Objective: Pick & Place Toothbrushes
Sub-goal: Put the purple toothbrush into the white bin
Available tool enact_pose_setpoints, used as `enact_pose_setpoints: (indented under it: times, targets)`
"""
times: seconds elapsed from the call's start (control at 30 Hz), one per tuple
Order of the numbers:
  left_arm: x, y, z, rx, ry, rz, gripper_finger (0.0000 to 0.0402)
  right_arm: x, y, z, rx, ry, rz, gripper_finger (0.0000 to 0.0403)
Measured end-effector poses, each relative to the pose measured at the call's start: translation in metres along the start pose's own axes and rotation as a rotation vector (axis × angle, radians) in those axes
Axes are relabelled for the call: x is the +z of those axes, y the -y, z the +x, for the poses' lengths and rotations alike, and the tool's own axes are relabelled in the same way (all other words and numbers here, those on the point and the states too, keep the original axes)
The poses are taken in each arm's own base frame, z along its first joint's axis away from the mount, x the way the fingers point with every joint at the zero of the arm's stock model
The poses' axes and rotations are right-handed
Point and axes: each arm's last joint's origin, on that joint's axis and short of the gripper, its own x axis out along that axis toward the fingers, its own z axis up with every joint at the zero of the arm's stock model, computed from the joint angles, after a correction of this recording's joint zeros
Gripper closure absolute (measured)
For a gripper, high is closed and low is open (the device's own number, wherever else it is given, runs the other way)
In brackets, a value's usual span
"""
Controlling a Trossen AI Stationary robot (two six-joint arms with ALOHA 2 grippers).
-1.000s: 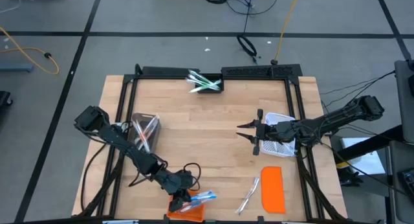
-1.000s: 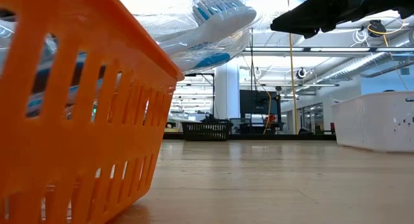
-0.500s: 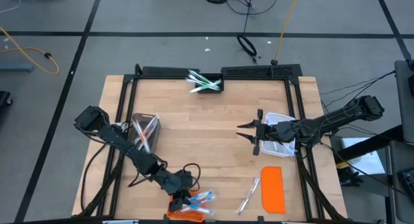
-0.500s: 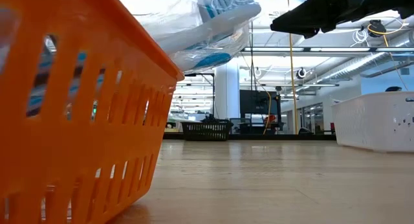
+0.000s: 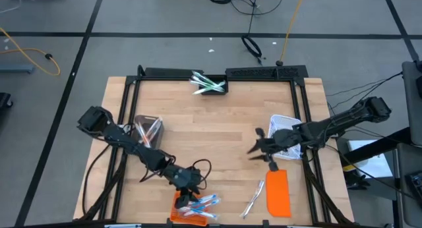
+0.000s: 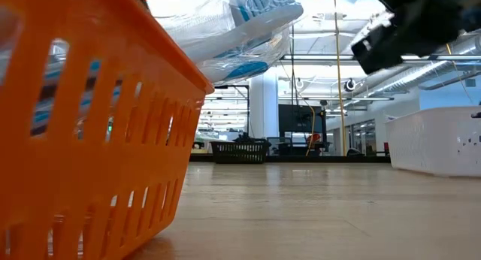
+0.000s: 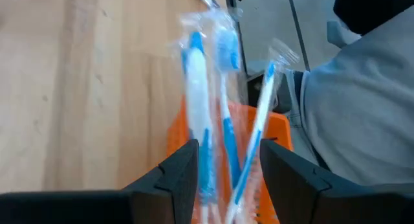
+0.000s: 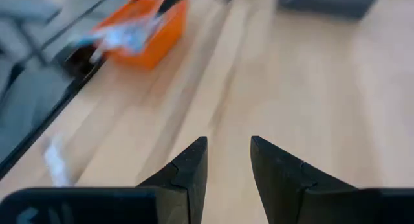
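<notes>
The left gripper [image 5: 187, 190] is positioned at the near edge of the table [image 5: 211, 122], just above the orange basket [image 5: 188, 211]. In the left wrist view its two dark fingers [image 7: 169, 179] are seen spread apart, with a clear gap between them; wrapped blue-and-white toothbrushes [image 7: 223, 140] stand in that gap, pointing out of the basket, but no finger is seen pressing on them, so nothing is gripped. From above, the same blue toothbrushes [image 5: 201, 203] are seen lying in the basket with their ends over its rim. In the low view they are seen as a clear-wrapped bundle [image 6: 240, 31] jutting above the orange basket wall [image 6: 90, 140].

The right gripper [image 5: 260, 149] is held over the bare wood, beside the white mesh basket [image 5: 287, 126] and just behind the flat orange lid [image 5: 277, 192]. Its fingers [image 8: 187, 169] are parted by a narrow gap and nothing is held between them.

More toothbrushes are found elsewhere: a green-accented bunch [image 5: 208, 83] in the dark bin at the far edge, a pink-accented bunch [image 5: 148, 132] in a container at the left side, and one wrapped brush [image 5: 252, 198] lying on the wood beside the orange lid.
</notes>
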Motion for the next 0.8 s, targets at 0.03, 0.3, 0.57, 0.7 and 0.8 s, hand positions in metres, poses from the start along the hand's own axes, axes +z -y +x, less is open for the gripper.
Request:
enact_pose_setpoints:
  times: [0.03,0.3,0.57,0.7,0.8]
  targets:
    - [0.002,-0.003,-0.001,0.000,0.001,0.004,0.0238,-0.003,-0.003,0.001,0.024,-0.032,0.004,0.0291]
    - [0.016,-0.022,-0.005,0.036,0.037,0.034,0.0236,-0.018,-0.038,0.011,0.168,-0.140,-0.058,0.0291]
    - [0.026,-0.035,-0.010,0.063,0.063,0.034,0.0236,-0.033,-0.065,0.022,0.247,-0.234,-0.034,0.0291]
    - [0.029,-0.039,-0.011,0.070,0.078,0.051,0.0236,-0.043,-0.074,0.030,0.272,-0.280,-0.053,0.0291]
    - [0.034,-0.040,-0.012,0.063,0.109,0.074,0.0236,-0.048,-0.081,0.036,0.292,-0.281,-0.067,0.0291]
